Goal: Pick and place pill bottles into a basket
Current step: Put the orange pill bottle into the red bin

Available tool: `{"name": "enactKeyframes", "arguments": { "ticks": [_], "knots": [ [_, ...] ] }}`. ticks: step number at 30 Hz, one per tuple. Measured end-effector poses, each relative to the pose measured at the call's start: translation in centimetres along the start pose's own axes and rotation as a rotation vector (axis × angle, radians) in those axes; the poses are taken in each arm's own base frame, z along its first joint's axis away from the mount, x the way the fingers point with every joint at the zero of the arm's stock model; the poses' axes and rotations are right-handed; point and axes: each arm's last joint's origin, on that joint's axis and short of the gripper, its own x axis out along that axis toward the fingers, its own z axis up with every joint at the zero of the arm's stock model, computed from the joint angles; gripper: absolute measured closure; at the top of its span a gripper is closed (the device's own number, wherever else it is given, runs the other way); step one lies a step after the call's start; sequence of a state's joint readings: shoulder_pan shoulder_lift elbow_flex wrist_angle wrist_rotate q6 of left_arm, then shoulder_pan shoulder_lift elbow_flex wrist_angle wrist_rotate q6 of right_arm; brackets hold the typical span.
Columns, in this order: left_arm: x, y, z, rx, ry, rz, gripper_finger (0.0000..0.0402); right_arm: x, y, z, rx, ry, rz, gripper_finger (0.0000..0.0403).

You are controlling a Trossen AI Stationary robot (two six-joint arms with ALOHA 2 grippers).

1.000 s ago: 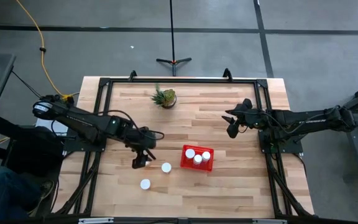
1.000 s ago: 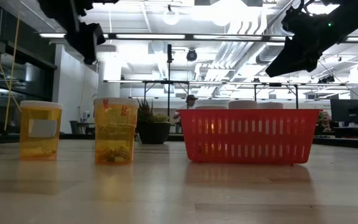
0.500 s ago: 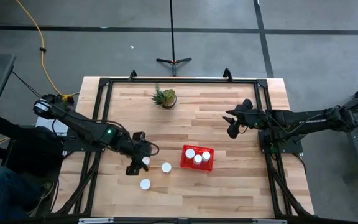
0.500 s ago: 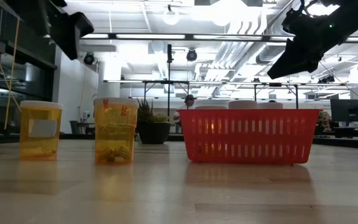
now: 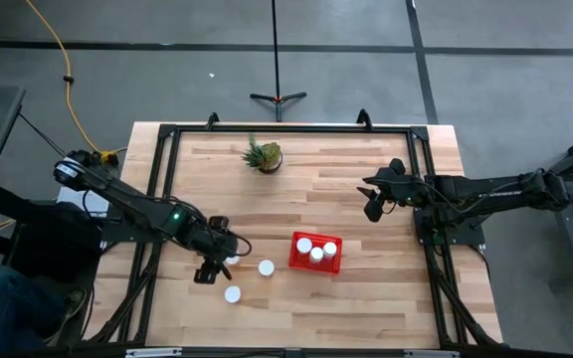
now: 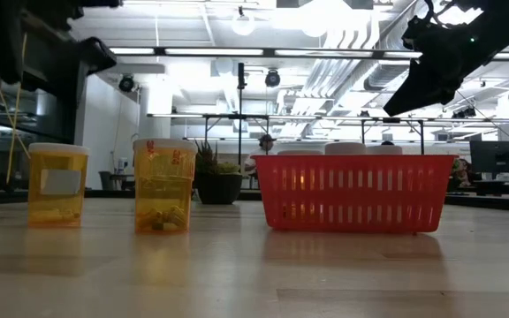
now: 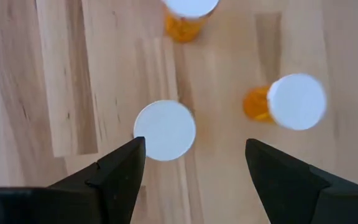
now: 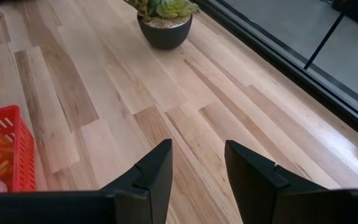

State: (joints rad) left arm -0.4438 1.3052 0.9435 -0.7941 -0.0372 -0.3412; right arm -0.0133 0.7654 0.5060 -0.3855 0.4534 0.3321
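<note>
Three pill bottles with orange bodies and white caps stand upright on the table: one [image 5: 266, 268], one [image 5: 232, 294] and one [image 5: 230, 261] just beside my left gripper [image 5: 208, 271]. That gripper is open and empty above the table. In the left wrist view its fingers frame the nearest white cap [image 7: 165, 130] without touching it. The red basket [image 5: 334, 265] holds three more bottles [image 5: 316, 254]. My right gripper [image 5: 370, 199] hovers open and empty over the table's right part, far of the basket.
A small potted green plant [image 5: 264, 155] stands near the table's far edge and also shows in the right wrist view [image 8: 163, 18]. Black frame rails [image 5: 286, 130] run along the table's sides. Bare wood lies between the basket and the plant.
My left gripper has moved toward the table's left and near edges, from beside the bottles to just left of them, staying open. The bottles and the basket have not moved.
</note>
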Motion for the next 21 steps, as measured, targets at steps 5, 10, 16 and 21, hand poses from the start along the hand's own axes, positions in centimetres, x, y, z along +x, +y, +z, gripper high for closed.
{"name": "enactKeyframes", "arguments": {
  "ticks": [5,10,16,21],
  "knots": [
    [0.8,0.0,0.0,-0.007,-0.048,-0.015,0.0057,0.0,0.0,0.0,0.0,0.0,-0.001,0.0265],
    [1.3,0.5,0.1,-0.023,-0.04,0.022,0.0024,0.0,0.0,0.0,0.0,-0.001,-0.002,0.0265],
    [2.9,0.7,0.3,-0.031,0.016,0.048,0.0016,0.0,0.0,0.0,-0.001,0.0,-0.004,0.0265],
    [3.8,0.7,0.3,-0.034,0.049,0.059,0.0022,0.0,-0.1,-0.2,-0.011,0.02,-0.011,0.0265]
  ]
}}
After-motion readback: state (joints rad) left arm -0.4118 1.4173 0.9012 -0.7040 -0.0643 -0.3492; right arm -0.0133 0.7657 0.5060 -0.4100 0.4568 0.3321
